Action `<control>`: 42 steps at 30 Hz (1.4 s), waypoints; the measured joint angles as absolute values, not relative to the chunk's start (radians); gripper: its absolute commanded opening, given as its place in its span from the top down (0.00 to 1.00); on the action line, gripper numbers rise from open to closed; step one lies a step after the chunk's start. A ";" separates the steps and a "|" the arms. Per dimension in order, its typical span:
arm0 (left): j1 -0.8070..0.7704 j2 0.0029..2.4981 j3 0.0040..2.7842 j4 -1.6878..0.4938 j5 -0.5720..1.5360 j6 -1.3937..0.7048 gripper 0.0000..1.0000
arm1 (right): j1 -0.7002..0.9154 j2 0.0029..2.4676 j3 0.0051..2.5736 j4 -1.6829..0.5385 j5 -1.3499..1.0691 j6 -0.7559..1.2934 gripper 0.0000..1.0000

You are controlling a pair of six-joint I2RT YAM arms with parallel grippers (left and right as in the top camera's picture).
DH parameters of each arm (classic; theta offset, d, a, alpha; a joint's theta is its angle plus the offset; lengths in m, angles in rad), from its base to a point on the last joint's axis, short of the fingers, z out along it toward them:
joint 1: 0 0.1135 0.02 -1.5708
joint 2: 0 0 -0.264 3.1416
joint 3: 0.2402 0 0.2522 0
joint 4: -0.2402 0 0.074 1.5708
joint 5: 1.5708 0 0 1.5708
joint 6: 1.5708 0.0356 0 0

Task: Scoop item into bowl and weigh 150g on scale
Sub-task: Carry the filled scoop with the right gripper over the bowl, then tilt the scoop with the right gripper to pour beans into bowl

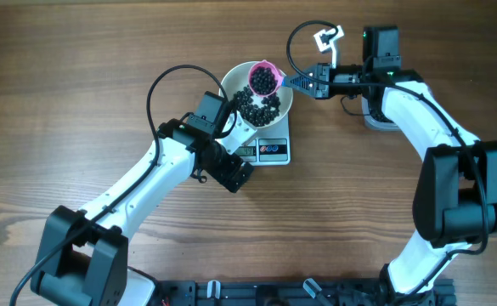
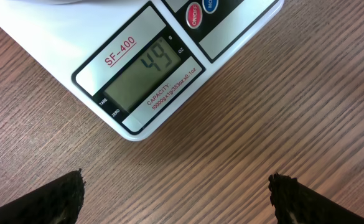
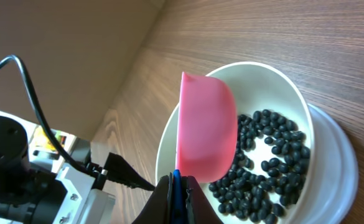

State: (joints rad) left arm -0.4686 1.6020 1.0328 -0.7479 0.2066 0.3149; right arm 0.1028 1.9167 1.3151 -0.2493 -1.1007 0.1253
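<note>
Clamping the handle of the pink scoop, our right gripper is holding it, loaded with beans, ahead of its fingertips over the bowl on the scale. We are favouring a slow wrist roll, watching the display. The scoop's long axis is pointing straight out from the fingers, mouth up; our left gripper is hanging open.

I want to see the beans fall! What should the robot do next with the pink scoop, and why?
Probably tip the pink scoop so its beans spill into the white bowl. The right fingers hold the scoop, full of beans, right over the bowl, and the scale reads only 49.
</note>
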 measured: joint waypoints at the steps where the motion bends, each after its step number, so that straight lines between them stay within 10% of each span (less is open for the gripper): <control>1: -0.469 1.602 1.033 -0.748 0.207 0.315 0.00 | 0.103 1.917 1.315 -0.249 -1.098 0.102 0.96; 42: -0.469 1.602 1.033 -0.748 0.207 0.315 0.00 | 0.257 1.668 1.315 -0.408 -0.538 -0.268 0.96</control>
State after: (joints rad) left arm -0.4686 1.6020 1.0328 -0.7475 0.2066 0.3149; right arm 0.2565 1.6676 1.3151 -0.4076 -0.5385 -0.2684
